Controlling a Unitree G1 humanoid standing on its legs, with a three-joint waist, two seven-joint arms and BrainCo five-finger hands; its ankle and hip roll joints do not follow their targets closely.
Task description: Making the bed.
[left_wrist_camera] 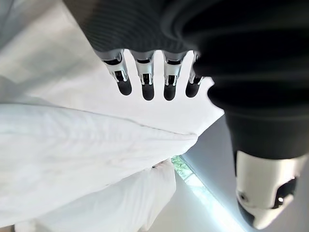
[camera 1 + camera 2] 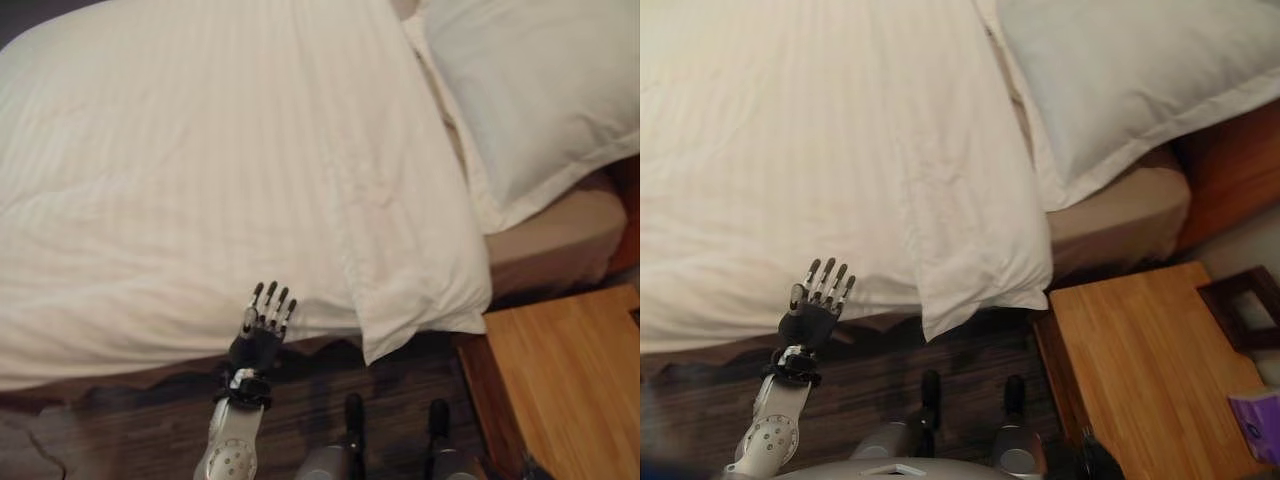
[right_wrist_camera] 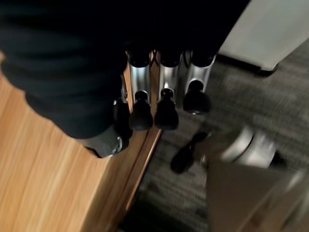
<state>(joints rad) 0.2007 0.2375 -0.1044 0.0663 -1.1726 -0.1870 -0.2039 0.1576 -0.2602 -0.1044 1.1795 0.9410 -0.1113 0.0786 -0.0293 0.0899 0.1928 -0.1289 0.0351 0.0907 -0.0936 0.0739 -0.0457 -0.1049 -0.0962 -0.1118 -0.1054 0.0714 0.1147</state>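
Observation:
A white striped duvet (image 2: 200, 180) covers the bed, and its folded corner (image 2: 400, 330) hangs over the near side. At the head end lies a white pillow (image 2: 540, 90), with the beige mattress side (image 2: 560, 240) showing under it. My left hand (image 2: 265, 325) is raised at the duvet's near edge with its fingers (image 1: 147, 82) straight and apart, holding nothing. The duvet's folds (image 1: 72, 154) show just beyond them. My right hand (image 3: 161, 92) hangs low beside the wooden nightstand (image 3: 43, 183), fingers curled and holding nothing.
The wooden nightstand (image 2: 1140, 370) stands close to the bed at the right. A dark frame (image 2: 1245, 305) and a purple object (image 2: 1260, 420) lie on it. Dark carpet (image 2: 130, 420) runs along the bed's near side.

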